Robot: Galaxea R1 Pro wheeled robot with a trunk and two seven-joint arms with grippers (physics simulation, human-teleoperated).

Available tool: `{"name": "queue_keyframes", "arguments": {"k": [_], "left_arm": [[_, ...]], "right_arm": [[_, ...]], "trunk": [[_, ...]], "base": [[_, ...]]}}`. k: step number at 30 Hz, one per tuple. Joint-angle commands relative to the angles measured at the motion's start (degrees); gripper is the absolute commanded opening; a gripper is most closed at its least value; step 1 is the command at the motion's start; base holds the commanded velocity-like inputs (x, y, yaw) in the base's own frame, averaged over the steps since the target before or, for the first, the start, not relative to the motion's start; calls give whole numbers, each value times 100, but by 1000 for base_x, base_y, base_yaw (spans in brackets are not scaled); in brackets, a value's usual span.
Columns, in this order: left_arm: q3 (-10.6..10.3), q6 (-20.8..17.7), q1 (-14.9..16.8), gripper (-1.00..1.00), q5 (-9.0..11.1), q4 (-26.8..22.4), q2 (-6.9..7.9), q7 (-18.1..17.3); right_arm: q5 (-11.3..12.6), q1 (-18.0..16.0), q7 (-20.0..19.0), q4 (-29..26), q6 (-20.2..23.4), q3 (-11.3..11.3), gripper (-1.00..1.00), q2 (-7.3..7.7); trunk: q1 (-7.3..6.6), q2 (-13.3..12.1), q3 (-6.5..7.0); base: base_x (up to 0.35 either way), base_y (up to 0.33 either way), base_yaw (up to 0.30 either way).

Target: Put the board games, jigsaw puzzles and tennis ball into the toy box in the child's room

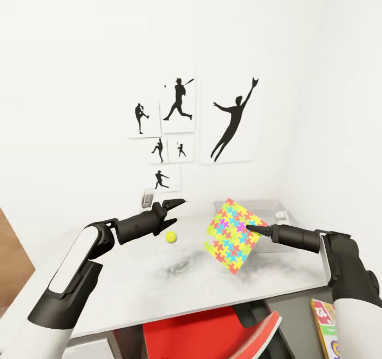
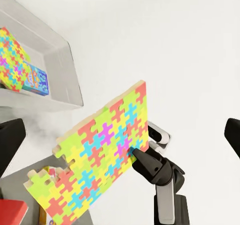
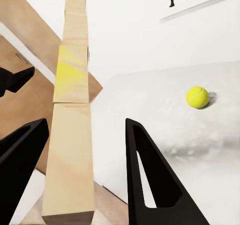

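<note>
Jigsaw puzzle [image 1: 234, 235] pinched in right tool [image 1: 249, 226], lifted above table [image 1: 132, 282].

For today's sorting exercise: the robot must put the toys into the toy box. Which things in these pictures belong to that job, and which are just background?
Belong to the job:
jigsaw puzzle, held by the right end effector
tennis ball
toy box
second puzzle, in the toy box
blue board game, in the toy box
table

Just background:
wall pictures
</note>
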State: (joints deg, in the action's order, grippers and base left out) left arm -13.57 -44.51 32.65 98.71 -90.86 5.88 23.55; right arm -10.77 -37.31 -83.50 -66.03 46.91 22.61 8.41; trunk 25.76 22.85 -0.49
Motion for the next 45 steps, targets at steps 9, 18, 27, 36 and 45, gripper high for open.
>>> {"name": "queue_keyframes", "arguments": {"k": [9,18,27,36,45], "left_arm": [[-5,4,4,100,60,-2,1,53],[-5,4,4,100,60,-4,1,53],[-5,5,4,100,60,-4,9,53],[-5,4,4,100,60,-5,10,53],[-5,4,4,100,58,-5,10,53]], "right_arm": [[-59,-4,-60,-6,56,15,-100,-4],[-57,-4,-55,-6,56,16,-100,-6],[-57,-4,-59,-6,61,45,-100,0],[-57,-4,-59,-6,64,54,-100,-5],[-60,-4,-56,2,64,93,-100,-1]], "trunk": [[3,7,-5],[3,7,-5],[3,7,-5],[3,7,-5],[3,7,0]], "base": [[0,0,98],[0,0,20],[0,0,3],[76,0,0],[31,0,0]]}}
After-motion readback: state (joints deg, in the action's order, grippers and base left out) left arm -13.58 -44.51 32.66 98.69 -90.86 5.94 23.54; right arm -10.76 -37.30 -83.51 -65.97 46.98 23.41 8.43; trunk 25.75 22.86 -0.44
